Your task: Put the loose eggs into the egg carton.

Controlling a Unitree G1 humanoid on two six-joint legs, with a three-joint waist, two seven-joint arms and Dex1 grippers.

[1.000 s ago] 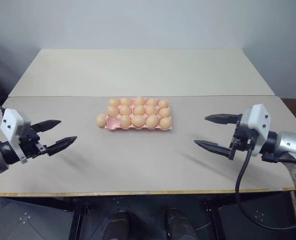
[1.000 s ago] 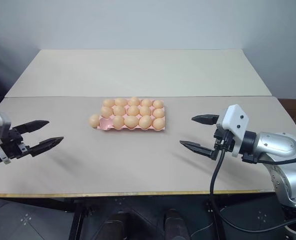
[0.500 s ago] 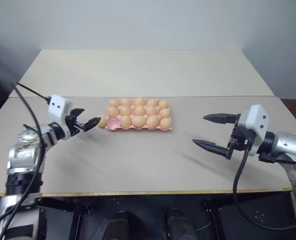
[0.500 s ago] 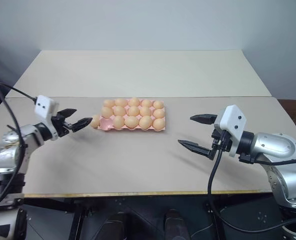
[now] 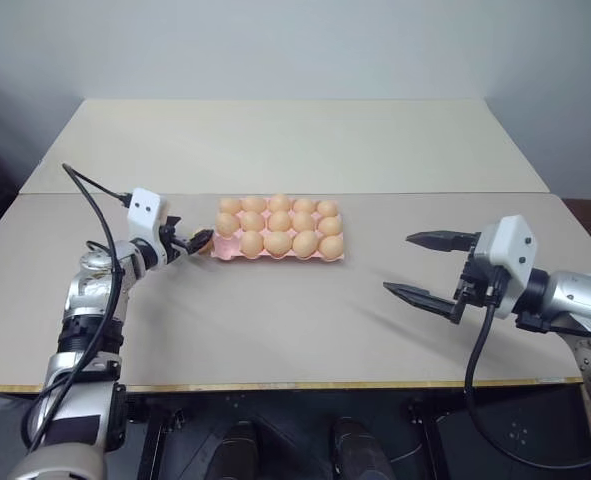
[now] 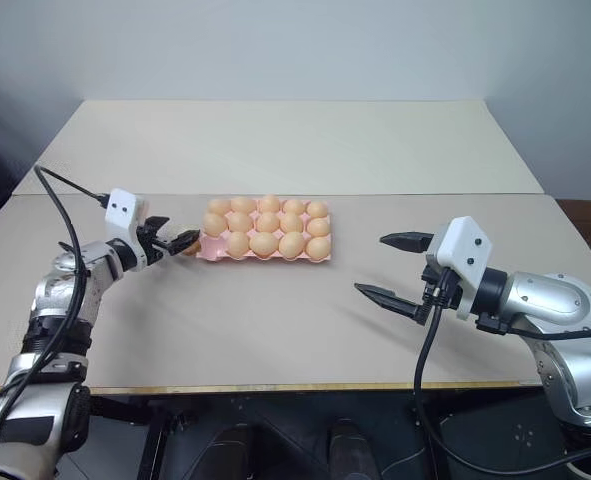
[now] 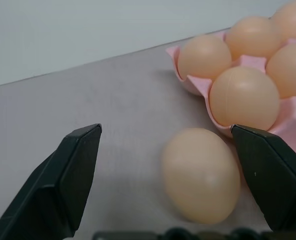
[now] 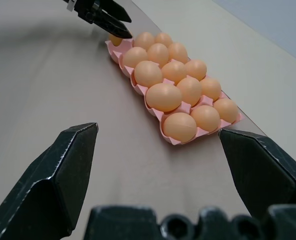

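Observation:
One loose egg [image 7: 200, 175], light orange-tan, lies on the table just off the left front corner of the pink egg carton [image 8: 173, 141]. Most of the carton's cups hold eggs, and the corner cup [image 7: 290, 107] beside the loose egg looks empty. My left gripper [image 5: 197, 240] is open, with one finger on each side of the loose egg and gaps on both sides. My right gripper [image 5: 396, 263] hangs open over the table, well to the right of the carton, holding nothing.
The carton rests near the seam where two pale tables [image 5: 275, 150] meet. Bare tabletop [image 5: 295, 320] lies between the carton and the front edge. A black cable [image 5: 95, 185] arcs over my left arm.
My left arm has reached forward and right from the table's left front to the carton's left end, and its open fingers now flank the loose egg. The right arm has not moved.

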